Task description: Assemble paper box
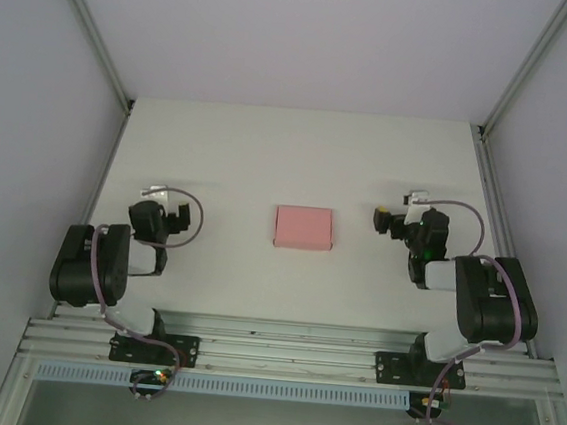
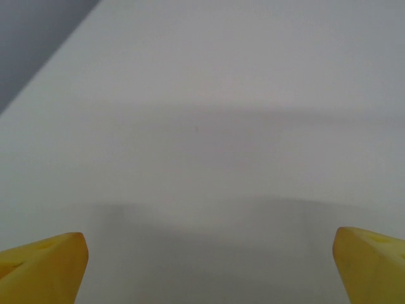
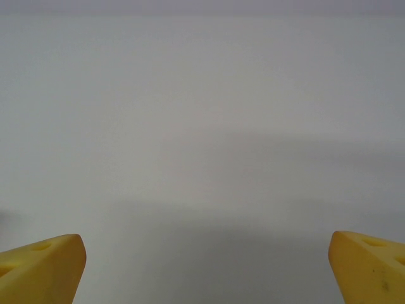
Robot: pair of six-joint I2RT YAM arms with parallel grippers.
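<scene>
the paper box (image 1: 303,227) is showing a plain pink face in the top view, a small rectangle with a faint darker edge along its near side. from above it is hard to make out how tall it is standing or whether its flaps are tucked in. it is lying in the middle of the white worktop (image 1: 269,151), between the two arms and well apart from both.

the left arm (image 1: 93,264) is folding back on itself at the left, and the right arm (image 1: 491,298) is doing the same at the right. their heads are looking small and dark from above, so the gap of the jaws is not reading there. in the left wrist view two yellow fingertips (image 2: 44,269) are sitting in the bottom corners, cut off by the frame edge, with bare worktop between them: the left jaws are standing wide apart and gripping nothing. the right wrist view is giving the same picture, yellow fingertips (image 3: 41,269) far apart over bare worktop, so the right jaws are spread wide and holding nothing.

a thin cable (image 1: 195,214) is looping beside the left wrist, and another cable (image 1: 469,215) is arching over the right one. an aluminium rail (image 1: 291,346) is carrying both bases at the near edge. pale walls (image 1: 33,98) are closing in the sides.
</scene>
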